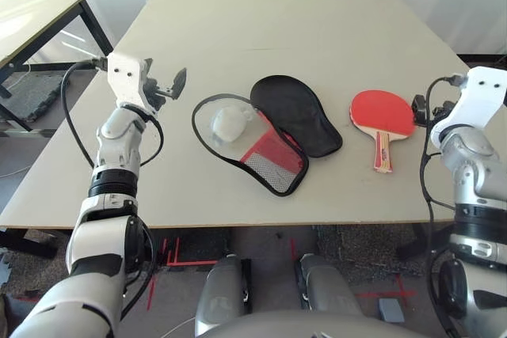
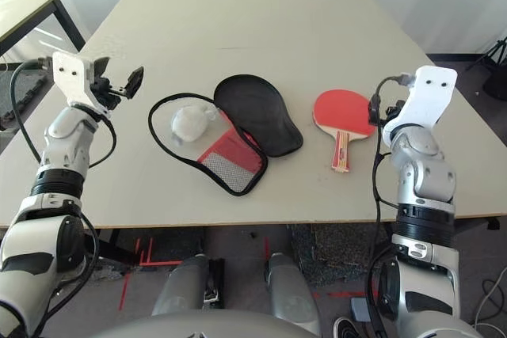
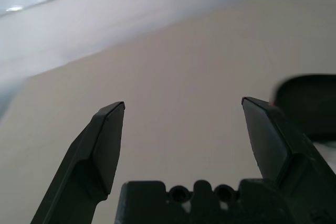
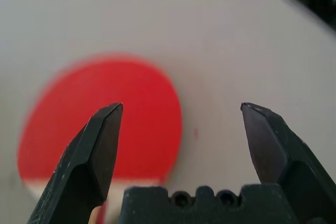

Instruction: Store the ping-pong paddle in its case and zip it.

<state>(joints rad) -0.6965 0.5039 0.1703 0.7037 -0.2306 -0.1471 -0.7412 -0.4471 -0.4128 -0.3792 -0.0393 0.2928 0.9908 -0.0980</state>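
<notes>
Fingers (image 4: 105,145) spread wide, paddle (image 1: 383,114) beside open case (image 1: 269,128)

bare table (image 1: 317,45) around paddle (image 1: 383,113); opened case (image 1: 269,128) lies just beside it

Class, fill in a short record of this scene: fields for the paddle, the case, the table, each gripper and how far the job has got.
paddle: lies on the table, red face up, handle toward the robot, right of the case
case: unzipped, black lid folded open, white pom-pom inside
left gripper: jaws open, empty, left of the case
right gripper: jaws open, empty, beside the paddle
progress: paddle not yet in case
</notes>
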